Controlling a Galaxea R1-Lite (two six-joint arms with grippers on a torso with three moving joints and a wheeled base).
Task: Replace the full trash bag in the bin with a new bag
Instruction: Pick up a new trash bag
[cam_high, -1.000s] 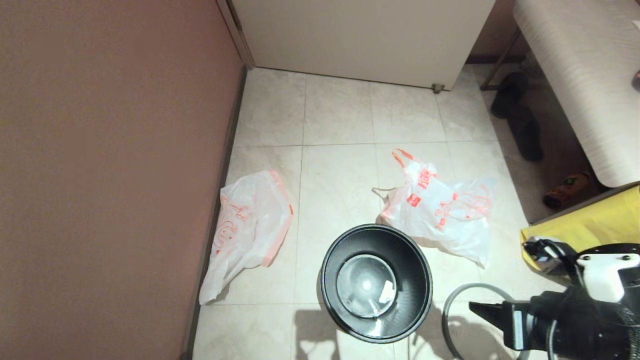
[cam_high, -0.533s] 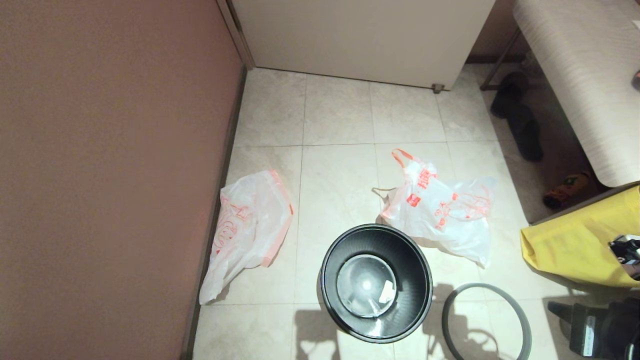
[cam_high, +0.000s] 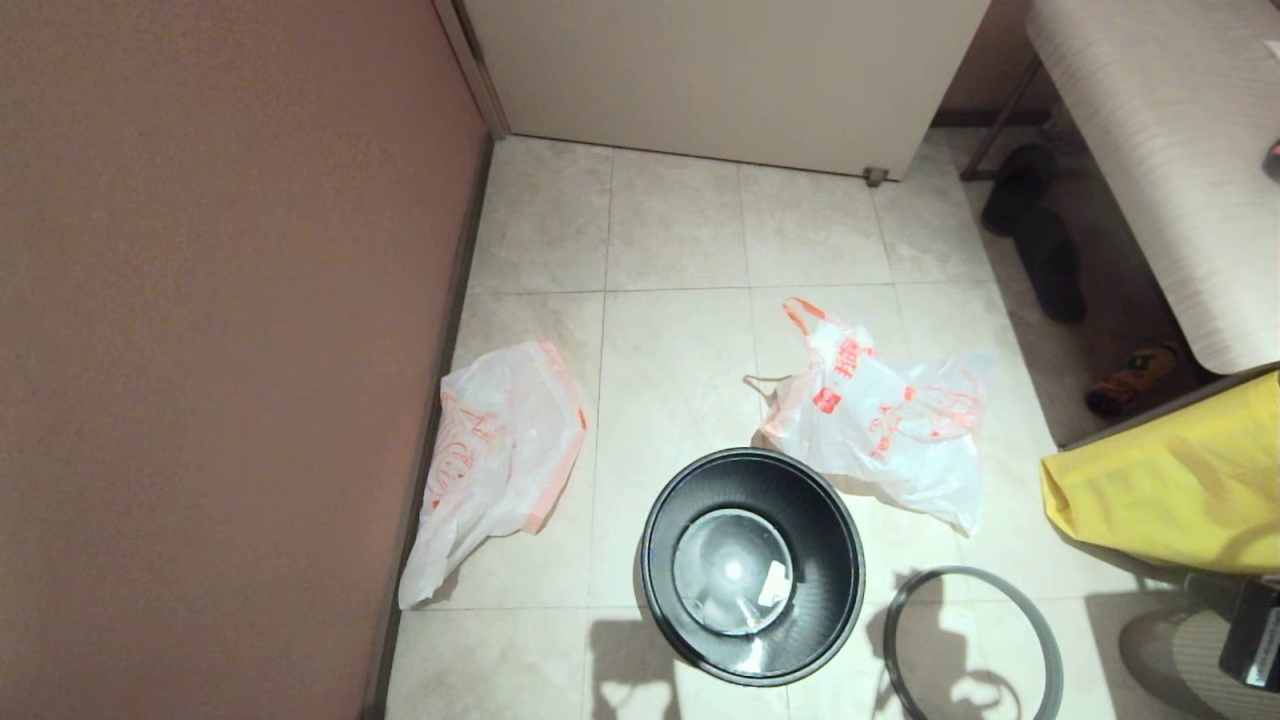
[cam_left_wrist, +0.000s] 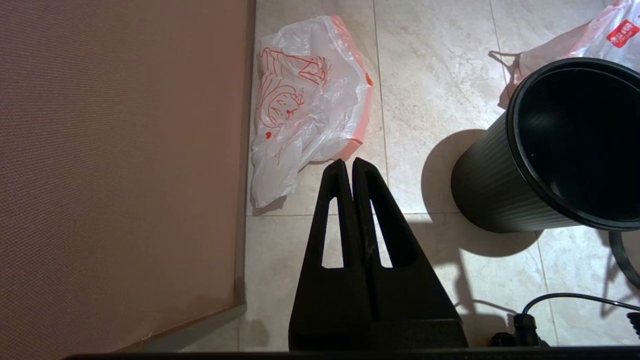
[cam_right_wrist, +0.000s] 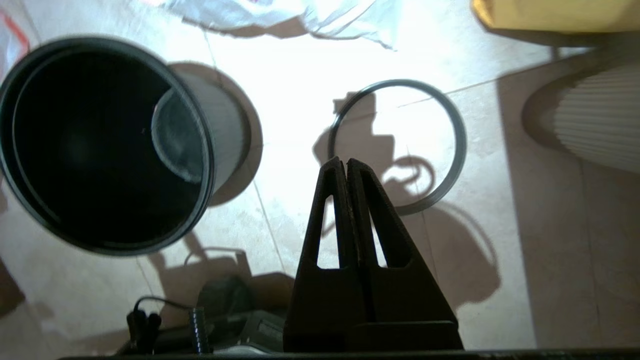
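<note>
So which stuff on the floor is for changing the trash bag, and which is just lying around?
For the job:
- full trash bag, already out, behind the bin
- bin, empty
- grey hoop rim, off, on the floor beside the bin
- new bag, flat by the wall

Just lying about:
- dark slippers
- yellow bag
- white ribbed bin

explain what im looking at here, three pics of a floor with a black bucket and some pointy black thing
These are three cameras on one two-armed robot. One looks down from its head; the others sit on each wrist, behind the jaws. The pointy black shape is a gripper: the left gripper and the right gripper, both with jaws shut and holding nothing.

On the tiled floor stands the bin, empty. Its grey hoop rim lies loose on the floor at its right. Behind the bin lies the full trash bag, already taken out. The new bag lies flat by the wall on the left. A yellow bag sits at the right edge.
</note>
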